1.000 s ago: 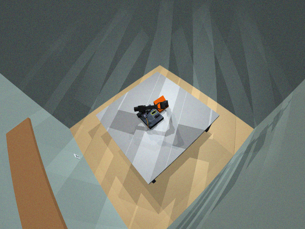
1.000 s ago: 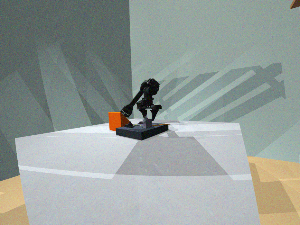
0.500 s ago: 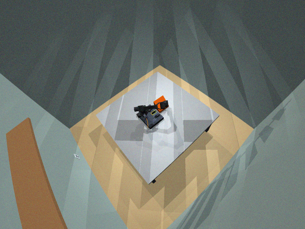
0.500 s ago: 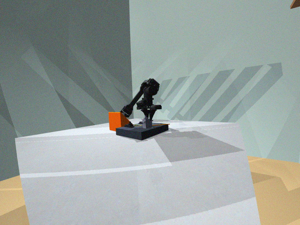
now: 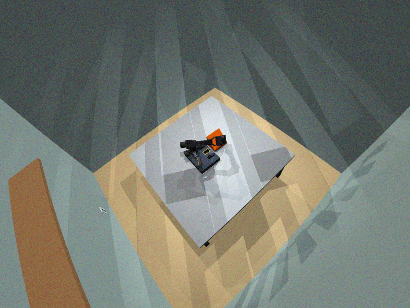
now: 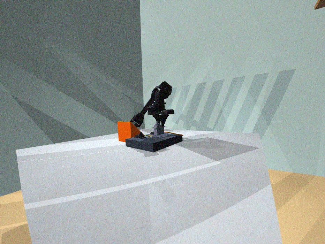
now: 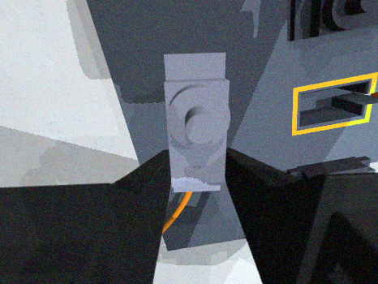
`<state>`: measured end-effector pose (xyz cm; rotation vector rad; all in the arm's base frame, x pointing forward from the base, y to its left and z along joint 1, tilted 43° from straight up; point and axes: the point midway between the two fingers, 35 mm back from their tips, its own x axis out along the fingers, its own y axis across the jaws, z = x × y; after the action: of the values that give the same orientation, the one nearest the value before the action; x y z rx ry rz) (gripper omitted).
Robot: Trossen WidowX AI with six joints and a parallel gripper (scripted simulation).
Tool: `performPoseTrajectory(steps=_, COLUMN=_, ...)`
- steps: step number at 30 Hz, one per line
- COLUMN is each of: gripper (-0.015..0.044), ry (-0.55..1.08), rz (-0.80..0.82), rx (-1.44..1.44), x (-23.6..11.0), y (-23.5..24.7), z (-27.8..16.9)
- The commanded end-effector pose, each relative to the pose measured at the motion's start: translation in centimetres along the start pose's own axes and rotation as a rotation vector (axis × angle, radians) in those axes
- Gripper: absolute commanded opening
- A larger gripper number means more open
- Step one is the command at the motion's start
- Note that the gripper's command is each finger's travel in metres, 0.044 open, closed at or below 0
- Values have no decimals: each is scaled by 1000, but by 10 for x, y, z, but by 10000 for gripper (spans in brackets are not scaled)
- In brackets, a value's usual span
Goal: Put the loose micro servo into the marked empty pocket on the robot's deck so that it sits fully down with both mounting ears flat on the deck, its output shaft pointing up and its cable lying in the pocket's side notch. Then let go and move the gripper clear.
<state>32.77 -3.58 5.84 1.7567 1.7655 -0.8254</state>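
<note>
The light grey micro servo (image 7: 197,122) (image 6: 158,130) stands shaft up near the dark deck's (image 7: 268,134) (image 6: 155,144) (image 5: 212,161) edge. My gripper (image 7: 196,156) (image 6: 159,123) reaches straight down onto it, and its black fingers are shut on the servo's two long sides. The servo's orange cable (image 7: 178,215) (image 5: 198,163) trails out below the body and over the deck's edge. The yellow-outlined empty pocket (image 7: 295,111) (image 6: 149,136) is on the deck to the right of the servo in the wrist view, apart from it. I cannot tell whether the servo still touches the deck.
An orange block (image 6: 124,131) (image 5: 215,134) stands at the arm's base behind the deck. A dark servo (image 6: 140,135) (image 7: 324,16) is mounted in the deck beyond the pocket. The deck lies on a grey table (image 6: 105,183) (image 5: 199,212).
</note>
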Motion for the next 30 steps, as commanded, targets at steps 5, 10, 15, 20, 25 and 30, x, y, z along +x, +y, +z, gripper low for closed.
performPoseTrajectory(steps=5, gripper=0, ry=-8, rz=8, rx=-7, x=-5, y=-1, z=-2)
performPoseTrajectory(steps=10, gripper=0, ry=-8, rz=8, rx=-7, x=-5, y=-4, z=-1)
performPoseTrajectory(steps=15, gripper=0, ry=-8, rz=7, rx=-6, x=-5, y=-20, z=3)
performPoseTrajectory(steps=20, gripper=0, ry=-8, rz=7, rx=-6, x=-5, y=-34, z=6)
performPoseTrajectory(steps=25, gripper=0, ry=-7, rz=7, rx=-5, x=-4, y=-35, z=-5)
performPoseTrajectory(steps=30, gripper=0, ry=-8, rz=6, rx=-62, x=-4, y=-35, z=-6)
